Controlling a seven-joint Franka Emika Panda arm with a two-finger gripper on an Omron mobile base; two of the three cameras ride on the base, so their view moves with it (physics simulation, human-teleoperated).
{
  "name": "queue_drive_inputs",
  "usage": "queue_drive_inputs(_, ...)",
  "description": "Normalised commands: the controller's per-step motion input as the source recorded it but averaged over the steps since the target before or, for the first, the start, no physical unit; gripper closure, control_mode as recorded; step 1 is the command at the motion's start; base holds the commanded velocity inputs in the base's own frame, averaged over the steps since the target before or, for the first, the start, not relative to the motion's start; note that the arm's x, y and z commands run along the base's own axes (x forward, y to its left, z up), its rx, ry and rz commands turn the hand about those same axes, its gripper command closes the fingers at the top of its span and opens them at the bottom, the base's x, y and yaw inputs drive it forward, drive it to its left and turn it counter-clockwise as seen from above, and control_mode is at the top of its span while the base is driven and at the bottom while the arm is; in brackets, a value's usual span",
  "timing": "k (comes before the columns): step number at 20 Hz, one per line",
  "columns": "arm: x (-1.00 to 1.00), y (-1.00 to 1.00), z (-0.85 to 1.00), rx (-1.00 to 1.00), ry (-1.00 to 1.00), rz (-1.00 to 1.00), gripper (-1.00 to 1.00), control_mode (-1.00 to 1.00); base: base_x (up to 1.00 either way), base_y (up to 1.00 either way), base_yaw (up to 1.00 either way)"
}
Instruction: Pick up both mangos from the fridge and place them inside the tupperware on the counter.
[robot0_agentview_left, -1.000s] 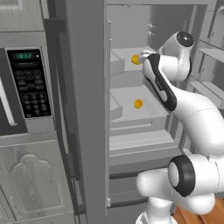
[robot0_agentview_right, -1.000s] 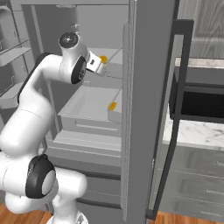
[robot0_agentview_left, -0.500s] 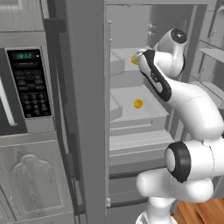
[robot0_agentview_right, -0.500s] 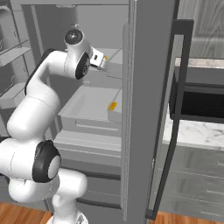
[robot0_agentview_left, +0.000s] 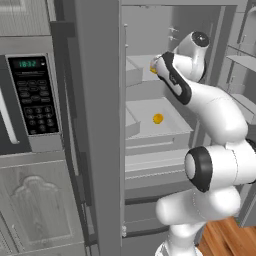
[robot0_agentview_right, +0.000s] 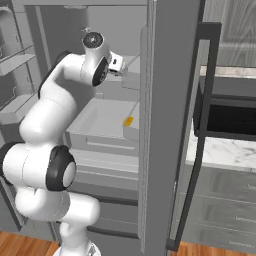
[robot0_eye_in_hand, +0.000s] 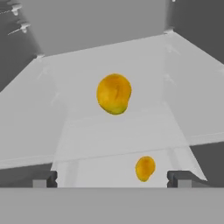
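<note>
We found the end effector reaching into the open fridge, its two tips spread wide and holding nothing. One mango lay on the upper shelf, about midway between the shelf's side edges and straight ahead of the tips. The second mango sat lower, in the drawer below, toward its middle; in the left base view it showed as a small yellow spot.

We judged both fruits light, rounded and smooth-skinned, so likely to roll or slip if pinched off-centre. The skin probably gives a little; a firm squeeze could bruise it. The best hold looked to be across the widest middle of the upper mango, tips on opposite flanks. The marbled surface lay to the right of the fridge, past its door.
</note>
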Motion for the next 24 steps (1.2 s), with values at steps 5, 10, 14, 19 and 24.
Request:
queue_drive_inputs(5, 0.38, 0.0, -0.1, 0.0, 0.0, 0.0, -1.0, -1.0, 0.0, 0.0, 0.0)
queue_drive_inputs(10, 0.47, 0.0, -0.22, 0.0, 0.0, 0.0, -1.0, -1.0, 0.0, 0.0, 0.0)
queue_drive_inputs(14, 0.43, 0.0, -0.18, 0.0, 0.0, 0.0, -1.0, -1.0, 0.0, 0.0, 0.0)
queue_drive_inputs(19, 0.49, 0.0, -0.04, 0.0, 0.02, 0.0, -1.0, -1.0, 0.0, 0.0, 0.0)
queue_drive_inputs(24, 0.48, 0.0, 0.0, 0.0, 0.03, 0.0, -1.0, -1.0, 0.0, 0.0, 0.0)
